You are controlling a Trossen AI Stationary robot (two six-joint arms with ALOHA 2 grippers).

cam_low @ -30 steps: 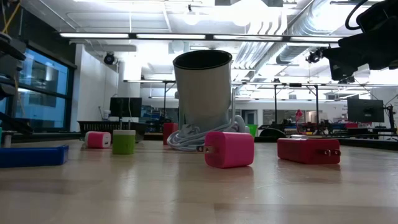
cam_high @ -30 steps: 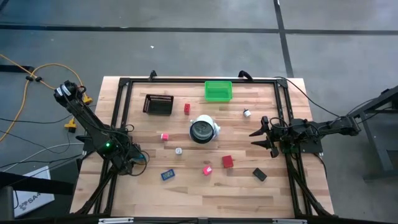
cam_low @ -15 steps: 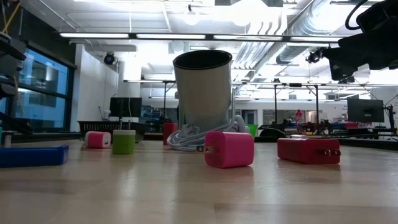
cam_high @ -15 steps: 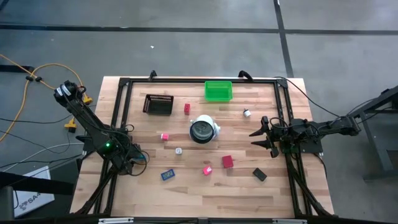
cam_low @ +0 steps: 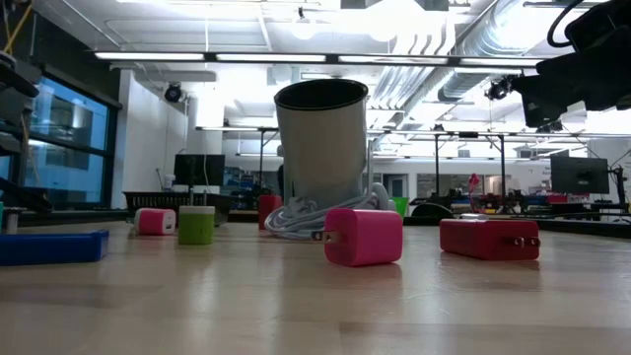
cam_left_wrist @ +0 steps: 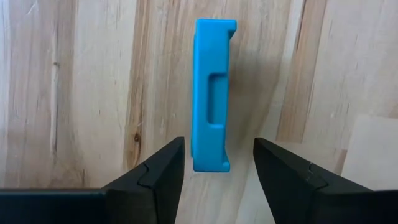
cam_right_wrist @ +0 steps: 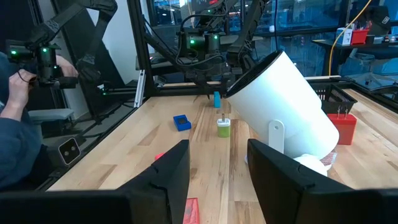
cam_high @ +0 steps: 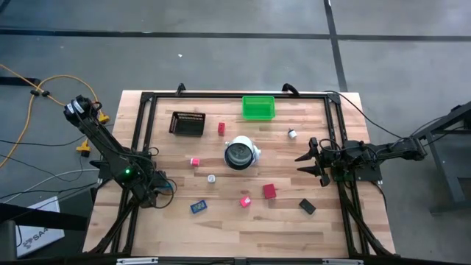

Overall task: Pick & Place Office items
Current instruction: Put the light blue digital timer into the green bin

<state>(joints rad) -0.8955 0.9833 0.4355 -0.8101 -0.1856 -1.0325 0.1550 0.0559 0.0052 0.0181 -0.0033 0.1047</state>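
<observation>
A light-blue flat piece [cam_left_wrist: 213, 93] lies on the wooden table near its left edge, one end between the fingers of my left gripper [cam_left_wrist: 219, 149] [cam_high: 165, 188]. That gripper points down, and its fingers stand open on either side of the piece with a gap on each side. Small items lie scattered: a dark-blue piece [cam_high: 197, 207], pink blocks [cam_high: 195, 161] [cam_high: 245, 201], red blocks [cam_high: 221, 128] [cam_high: 269, 191], a black piece [cam_high: 307, 207] and silvery round bits [cam_high: 211, 178] [cam_high: 292, 134]. My right gripper [cam_high: 305, 158] [cam_right_wrist: 217, 168] waits open and level at the right edge.
A white round object with a dark face [cam_high: 241, 154] lies tipped mid-table. At the far side are a green bin [cam_high: 258, 107] and a black mesh tray [cam_high: 188, 123]. A black frame [cam_high: 143, 140] borders the table. A person [cam_right_wrist: 18, 93] sits beyond the near side.
</observation>
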